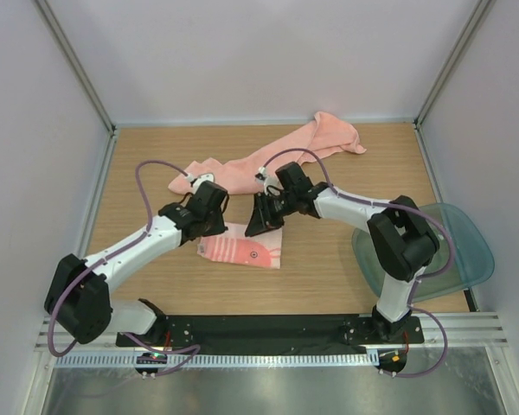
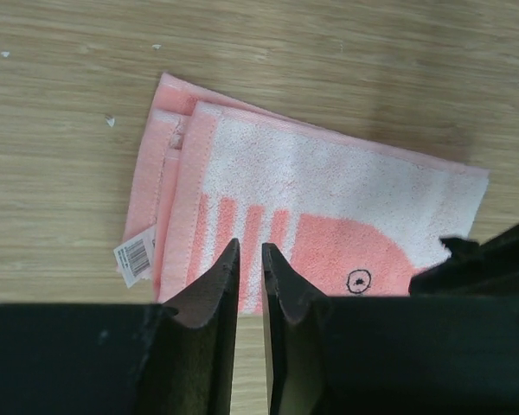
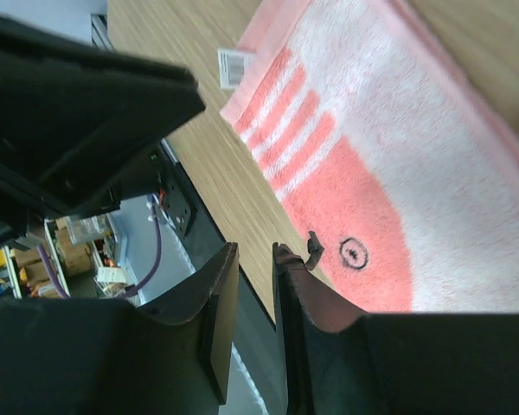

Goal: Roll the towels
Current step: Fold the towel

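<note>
here the small folded salmon-pink striped terry towel (image 2: 329, 194) is found just beneath the left pincer (image 2: 250, 249) and right pincer (image 3: 255, 251), both parted narrowly, nothing held; the long plain pink towel (image 1: 333, 134) is seen beyond them. rolling is judged unstarted: an edge must be pinched next.

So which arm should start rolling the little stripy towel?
Probably the left gripper: it hangs over the towel's striped end, while the right gripper sits nearer its circle mark.
</note>
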`<state>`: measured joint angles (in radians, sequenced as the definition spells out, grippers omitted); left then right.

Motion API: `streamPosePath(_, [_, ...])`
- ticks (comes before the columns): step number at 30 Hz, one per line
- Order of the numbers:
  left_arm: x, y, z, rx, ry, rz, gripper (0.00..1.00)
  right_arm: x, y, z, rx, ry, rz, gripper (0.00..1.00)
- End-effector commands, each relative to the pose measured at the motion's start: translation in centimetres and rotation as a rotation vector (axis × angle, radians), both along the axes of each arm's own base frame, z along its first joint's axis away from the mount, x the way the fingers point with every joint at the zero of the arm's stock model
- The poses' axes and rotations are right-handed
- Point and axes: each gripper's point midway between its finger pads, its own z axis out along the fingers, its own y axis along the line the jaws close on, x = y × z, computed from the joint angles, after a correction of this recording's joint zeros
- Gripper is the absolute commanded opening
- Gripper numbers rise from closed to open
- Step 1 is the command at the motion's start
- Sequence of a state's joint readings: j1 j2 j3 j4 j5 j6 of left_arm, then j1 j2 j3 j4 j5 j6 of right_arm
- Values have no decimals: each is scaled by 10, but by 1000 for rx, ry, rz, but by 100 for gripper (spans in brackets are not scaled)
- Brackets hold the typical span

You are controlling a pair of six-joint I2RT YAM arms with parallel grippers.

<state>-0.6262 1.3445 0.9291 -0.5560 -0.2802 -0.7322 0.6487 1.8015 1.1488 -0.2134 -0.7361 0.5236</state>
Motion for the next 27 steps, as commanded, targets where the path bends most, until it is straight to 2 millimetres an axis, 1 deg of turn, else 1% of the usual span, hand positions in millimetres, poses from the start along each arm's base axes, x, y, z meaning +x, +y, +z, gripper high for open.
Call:
streamPosePath(1, [-3,0,3,-58,-14,34,17,24,-3,-2,51,45,-32,29])
streamPosePath(2, [-9,0,-7,-68,3,33,17,29,-2,-6,67,44,-37,29])
streamPosePath(3, [-13,0,-12,-79,10,31,17,31,-4,-17,66,69,-45,28])
streamPosePath(4, [-12,-3,-11,-109,-5,34,17,33,-10,-25,67,109,-68,27])
streamPosePath(5, [-13,-2,-15,-110,-4,42,17,39,-9,-25,104,98,-68,26])
streamPosePath(6, [-19,2,-26,-101,11,47,17,38,-13,-31,102,126,-78,26])
streamPosePath(7, [-17,-1,-25,-117,-10,34,14,40,-17,-43,105,145,-93,25])
streamPosePath(8, [-18,-1,-28,-122,-12,27,14,43,-17,-45,121,134,-94,23])
streamPosePath(9, [-22,2,-35,-119,-10,23,13,42,-19,-51,118,141,-99,22])
streamPosePath(10, [-22,2,-34,-122,-25,13,13,38,-22,-62,106,161,-104,22])
streamPosePath(11, [-19,0,-32,-140,-52,8,13,40,-23,-63,117,159,-113,20])
streamPosePath(12, [-21,4,-37,-130,-55,20,14,35,-26,-70,113,179,-119,19])
streamPosePath(14, [-20,6,-37,-131,-60,29,15,33,-26,-76,123,189,-131,17])
streamPosePath(16, [-22,13,-42,-100,-35,66,11,28,-29,-83,119,206,-138,16])
streamPosePath(17, [-23,16,-50,-76,-11,78,10,27,-30,-87,118,213,-142,14])
streamPosePath(19, [-22,21,-58,-44,-1,94,7,22,-33,-93,107,231,-150,13])
streamPosePath(20, [-22,23,-64,-22,17,95,6,20,-33,-93,112,227,-150,12])
streamPosePath(21, [-20,25,-66,-14,22,97,6,18,-35,-94,112,232,-155,12])
streamPosePath(22, [-18,27,-68,-6,28,102,5,13,-38,-98,106,239,-162,11])
streamPosePath(27, [-4,36,-68,4,34,117,3,1,-45,-101,104,251,-173,11])
